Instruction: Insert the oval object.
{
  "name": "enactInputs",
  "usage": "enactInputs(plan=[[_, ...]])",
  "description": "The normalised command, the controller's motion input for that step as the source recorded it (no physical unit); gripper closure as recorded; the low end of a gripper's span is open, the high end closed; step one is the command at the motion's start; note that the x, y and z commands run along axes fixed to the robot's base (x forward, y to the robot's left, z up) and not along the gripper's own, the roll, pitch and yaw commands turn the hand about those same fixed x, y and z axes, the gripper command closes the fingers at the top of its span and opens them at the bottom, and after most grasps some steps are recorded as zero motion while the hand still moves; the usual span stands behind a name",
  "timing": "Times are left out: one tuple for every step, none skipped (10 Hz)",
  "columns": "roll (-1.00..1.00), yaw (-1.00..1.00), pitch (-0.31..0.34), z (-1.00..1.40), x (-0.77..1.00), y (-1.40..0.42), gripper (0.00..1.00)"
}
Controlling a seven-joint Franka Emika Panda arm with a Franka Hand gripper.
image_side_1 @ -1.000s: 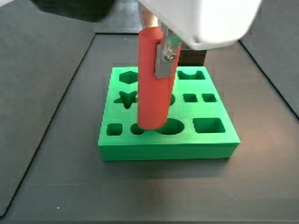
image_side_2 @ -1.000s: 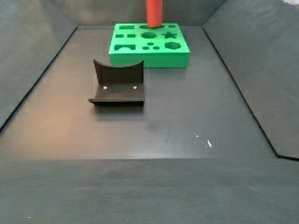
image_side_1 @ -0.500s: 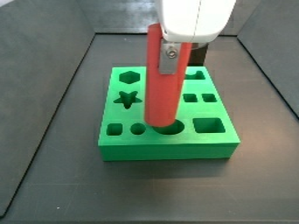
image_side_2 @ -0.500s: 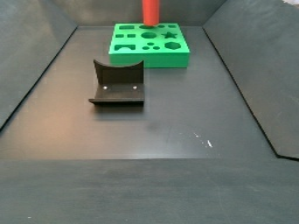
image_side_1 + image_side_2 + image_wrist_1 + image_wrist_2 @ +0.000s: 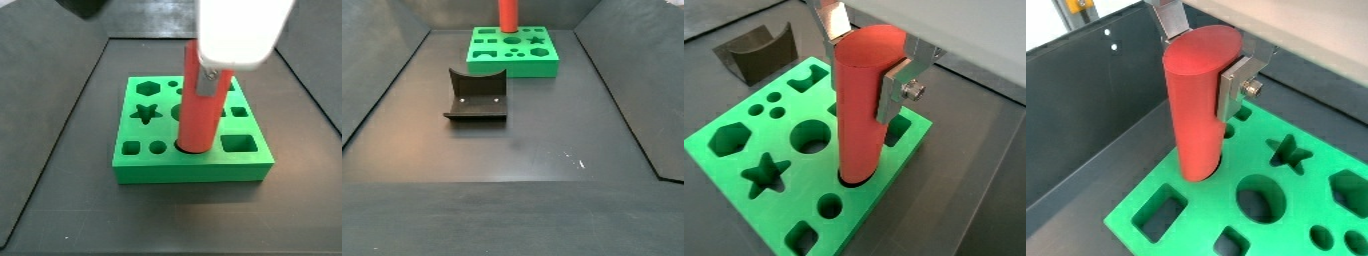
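I see the dark floor (image 5: 543, 190) carrying the green block (image 5: 515, 50) at its far end and the fixture (image 5: 476, 96) nearer the middle, apart; the gripper (image 5: 209, 74) hangs over the block.

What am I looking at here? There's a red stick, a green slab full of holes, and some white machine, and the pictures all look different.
It is one moment seen by four cameras. The white machine is a robot arm; its end effector is a two-fingered clamp, shut on the oval object, the long red rod.

Two cameras ride on the arm's wrist, so they look down along the rod from close up. In both wrist views a silver finger presses the rod's side. Two more cameras stand beside the table; in a side view the end effector hangs over the green block.

The green block has holes of different shapes, such as a star. The rod stands upright with its lower end in one hole at the block's edge. The dark L-shaped fixture on the floor is part of the rig.
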Motion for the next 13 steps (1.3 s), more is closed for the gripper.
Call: enactInputs(plan=[[0.02, 0.00, 0.000, -0.19, 0.00, 0.00, 1.00], [0.00, 0.04, -0.016, -0.23, -0.06, 0.05, 1.00], [0.00, 0.08, -0.079, -0.17, -0.32, 0.06, 1.00], [0.00, 0.05, -0.063, -0.11, -0.30, 0.06, 1.00], [0.00, 0.01, -0.047, -0.05, -0.29, 0.06, 1.00], [0.00, 0.00, -0.034, -0.03, -0.25, 0.03, 1.00], [0.00, 0.00, 0.000, -0.12, -0.01, 0.00, 1.00], [0.01, 0.00, 0.000, -0.24, 0.00, 0.00, 1.00], [0.05, -0.03, 0.000, -0.39, 0.10, -0.09, 1.00], [0.00, -0.08, -0.009, -0.39, 0.10, -0.05, 1.00], [0.00, -0.04, 0.000, -0.33, 0.07, 0.00, 1.00], [-0.01, -0.02, 0.000, -0.29, 0.04, 0.00, 1.00], [0.00, -0.02, 0.000, -0.27, 0.03, 0.00, 1.00]])
